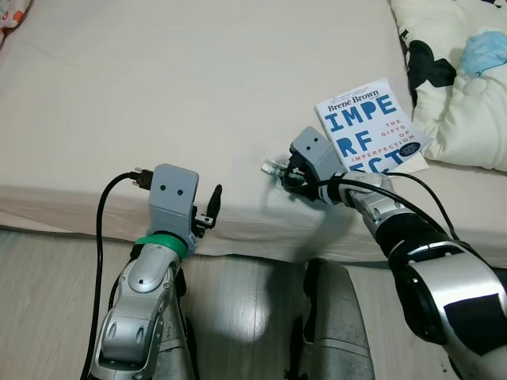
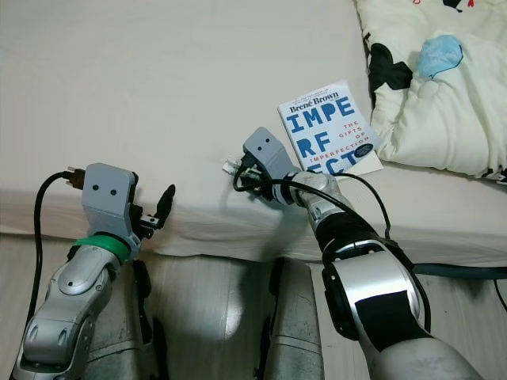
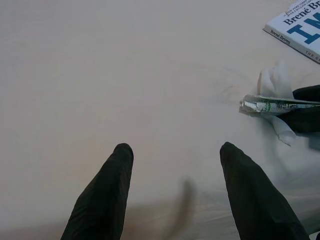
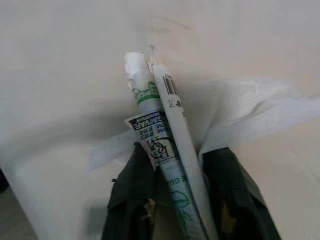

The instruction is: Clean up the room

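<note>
A crumpled wrapper with green print and a barcode is pinched between my right gripper's two black fingers, together with a scrap of white tissue. My right gripper is shut on the wrapper just above the cream bedsheet, near the bed's front edge and left of a book. The wrapper's end also shows in the left wrist view. My left gripper hangs open at the bed's front edge, nothing between its fingers.
A white book with blue letters lies on the bed right of my right gripper. A cream blanket with black patches and a blue patch is bunched at the far right. Wooden floor lies below the bed edge.
</note>
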Tool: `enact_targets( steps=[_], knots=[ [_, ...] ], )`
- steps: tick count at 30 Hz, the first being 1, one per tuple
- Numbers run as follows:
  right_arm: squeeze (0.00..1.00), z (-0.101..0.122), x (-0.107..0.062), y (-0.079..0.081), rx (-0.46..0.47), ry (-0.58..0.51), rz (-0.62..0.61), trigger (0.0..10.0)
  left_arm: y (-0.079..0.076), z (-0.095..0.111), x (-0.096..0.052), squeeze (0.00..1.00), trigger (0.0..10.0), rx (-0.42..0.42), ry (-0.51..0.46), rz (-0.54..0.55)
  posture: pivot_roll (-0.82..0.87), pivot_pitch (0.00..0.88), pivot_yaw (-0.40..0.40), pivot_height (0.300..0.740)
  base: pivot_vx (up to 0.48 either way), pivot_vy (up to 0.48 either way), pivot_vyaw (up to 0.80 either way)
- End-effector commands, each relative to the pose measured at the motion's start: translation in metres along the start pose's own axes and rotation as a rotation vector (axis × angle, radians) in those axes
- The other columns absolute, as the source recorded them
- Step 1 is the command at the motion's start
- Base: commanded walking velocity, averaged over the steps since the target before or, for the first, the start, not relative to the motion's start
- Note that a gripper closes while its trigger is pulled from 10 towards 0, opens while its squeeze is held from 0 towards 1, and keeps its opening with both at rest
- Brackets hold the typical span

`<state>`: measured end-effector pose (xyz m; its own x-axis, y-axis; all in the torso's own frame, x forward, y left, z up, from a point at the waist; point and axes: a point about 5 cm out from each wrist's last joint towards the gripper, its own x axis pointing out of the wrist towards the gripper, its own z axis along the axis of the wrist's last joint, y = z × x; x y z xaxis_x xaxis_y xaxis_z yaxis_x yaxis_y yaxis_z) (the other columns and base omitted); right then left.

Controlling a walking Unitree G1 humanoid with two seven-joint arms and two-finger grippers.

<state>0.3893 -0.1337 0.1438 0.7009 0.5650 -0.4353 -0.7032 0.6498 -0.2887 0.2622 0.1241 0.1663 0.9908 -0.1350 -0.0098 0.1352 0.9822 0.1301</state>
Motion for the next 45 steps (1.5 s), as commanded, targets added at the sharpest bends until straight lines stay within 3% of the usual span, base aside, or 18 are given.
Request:
enact_targets(
  steps=[1,10,14,15,17,19,20,21,22,23,30,36,45],
  knots=[
    [0.0,-0.026,0.001,0.013,0.041,0.103,0.06,0.0,-0.001,-0.005,-0.001,0.0,10.0,-0.002,0.021,-0.003,0.19,0.254,0.015,0.506,0.0,0.0,0.0],
    [0.0,-0.015,0.002,0.011,0.108,-0.003,0.044,0.0,-0.002,-0.005,0.004,0.0,10.0,-0.005,0.019,-0.007,0.18,0.241,0.016,0.506,0.0,0.0,0.0],
    [0.0,0.002,0.002,0.006,0.2,-0.173,0.0,0.0,-0.005,-0.004,0.009,0.0,10.0,-0.011,0.007,-0.011,0.16,0.208,0.011,0.506,0.0,0.0,0.0],
    [0.0,0.002,0.002,0.006,0.2,-0.173,0.0,0.0,-0.005,-0.004,0.009,0.0,10.0,-0.011,0.007,-0.011,0.16,0.208,0.011,0.506,0.0,0.0,0.0],
    [0.0,0.012,-0.003,0.0,0.222,-0.311,-0.073,0.0,-0.006,-0.001,0.013,0.0,10.0,-0.016,-0.015,-0.011,0.15,0.184,0.006,0.506,0.0,0.0,0.0],
    [0.0,0.012,-0.003,0.0,0.222,-0.311,-0.073,0.0,-0.006,-0.001,0.013,0.0,10.0,-0.016,-0.015,-0.011,0.15,0.184,0.006,0.506,0.0,0.0,0.0],
    [0.0,0.016,-0.005,-0.002,0.224,-0.362,-0.106,0.0,-0.006,0.0,0.016,0.0,10.0,-0.017,-0.022,-0.01,0.14,0.175,0.006,0.506,0.0,0.0,0.0],
    [0.0,0.021,-0.009,0.0,0.23,-0.465,-0.155,3.9,-0.006,0.002,0.019,0.0,10.0,-0.02,-0.04,-0.004,0.11,0.143,-0.001,0.506,0.0,0.0,0.0],
    [0.0,0.024,-0.013,0.002,0.237,-0.53,-0.186,3.9,-0.006,0.003,0.022,0.0,10.0,-0.022,-0.052,-0.001,0.11,0.138,-0.002,0.506,0.0,0.0,0.0],
    [0.0,0.026,-0.018,0.007,0.251,-0.6,-0.217,10.0,-0.006,0.006,0.024,0.0,10.0,-0.021,-0.068,0.003,0.09,0.12,-0.006,0.506,0.0,0.0,0.0],
    [0.0,0.016,-0.031,0.022,0.265,-0.693,-0.351,10.0,-0.008,0.017,0.034,0.0,10.0,-0.008,-0.133,0.004,0.05,0.069,-0.014,0.506,0.0,0.0,0.0],
    [0.0,-0.019,-0.056,0.017,0.336,-0.682,-0.594,10.0,-0.012,0.03,0.044,0.0,10.0,-0.009,-0.207,-0.015,0.01,0.0,-0.014,0.525,0.0,0.0,0.0],
    [0.0,-0.03,-0.067,0.016,0.33,-0.654,-0.656,10.0,-0.017,0.023,0.045,0.0,10.0,-0.013,-0.194,-0.063,0.0,0.0,-0.014,0.544,0.0,0.0,0.0]
  ],
)
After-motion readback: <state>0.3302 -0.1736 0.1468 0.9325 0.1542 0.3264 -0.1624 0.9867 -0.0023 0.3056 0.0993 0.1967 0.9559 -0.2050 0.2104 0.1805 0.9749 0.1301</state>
